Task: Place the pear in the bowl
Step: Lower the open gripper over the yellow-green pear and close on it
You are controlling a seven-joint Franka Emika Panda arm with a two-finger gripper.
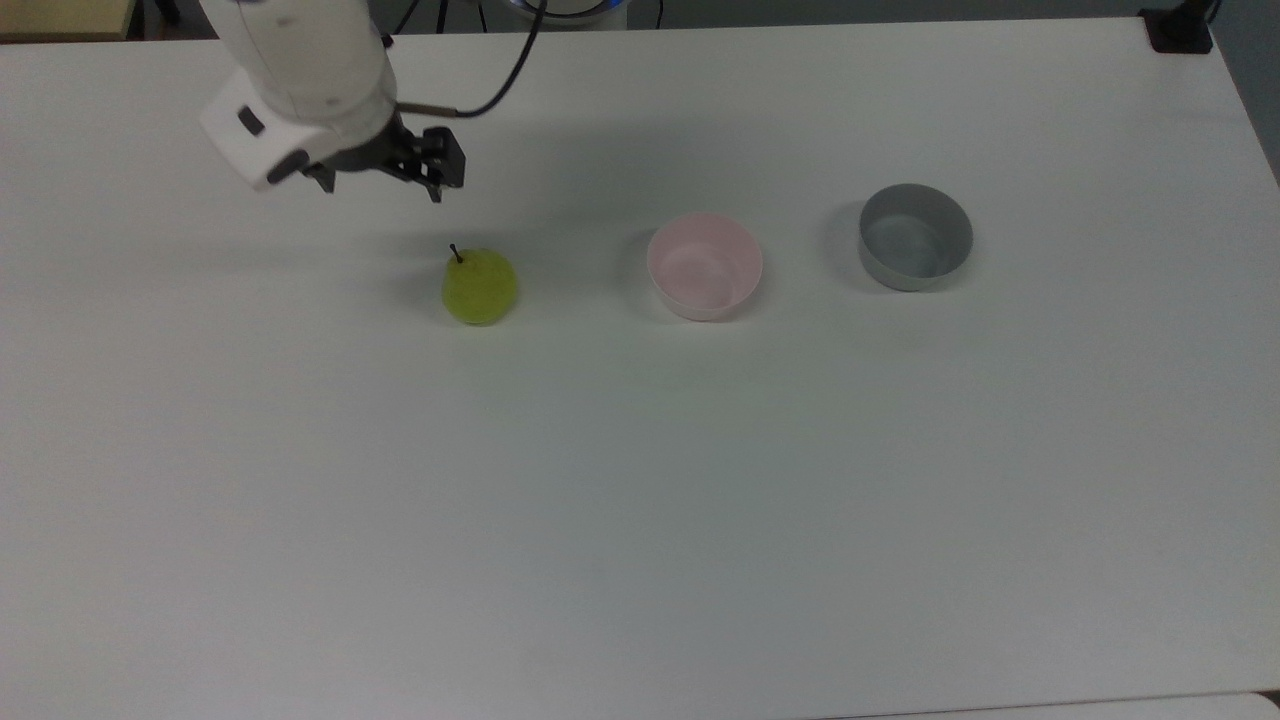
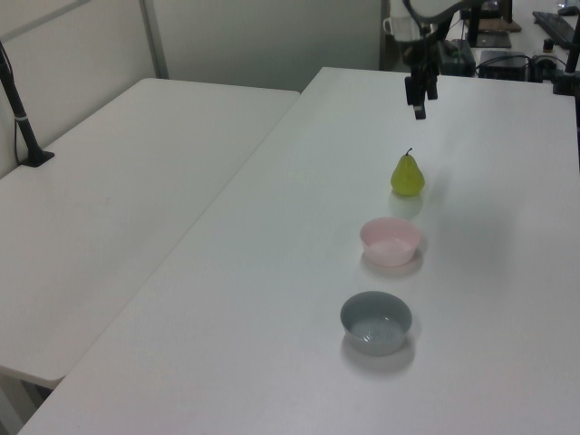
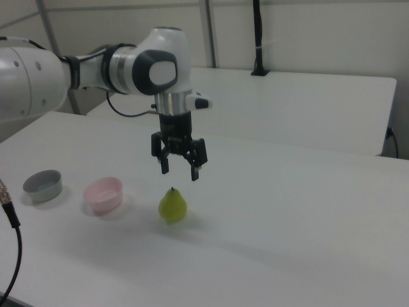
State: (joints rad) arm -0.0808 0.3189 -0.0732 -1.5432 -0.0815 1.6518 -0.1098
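The small yellow-green pear with a short dark stem (image 1: 480,287) stands upright on the white table (image 1: 640,500), free and untouched. In the top view it is the leftmost of three things in a row: to its right, a little apart, is the small round pale pink bowl (image 1: 705,265), and further right the round grey bowl (image 1: 916,237). Both bowls are empty.

The black two-finger gripper (image 3: 179,170) of the white robot arm (image 3: 137,70) hangs in the air above the pear and holds nothing. In the right view its fingers point down and are spread wide, with a clear gap between them; they hang above the stem, slightly toward the right view's right. In the top view the gripper (image 1: 380,185) appears up and to the left of the fruit, and in the left view the gripper (image 2: 419,98) appears beyond the pear (image 2: 408,176).

The step in hand seems to be the approach to the pear, so the task is at its beginning: no grasp is made yet. The next move probably calls for bringing the gripper exactly over the fruit and lowering it so that one finger passes on each side of the rounded body, below the narrow neck, before closing. The smooth round shape may slip or roll if the fingers close off the centre. After lifting, the pear must go into the pink bowl (image 3: 103,194), not the grey bowl (image 3: 43,185) beside it.
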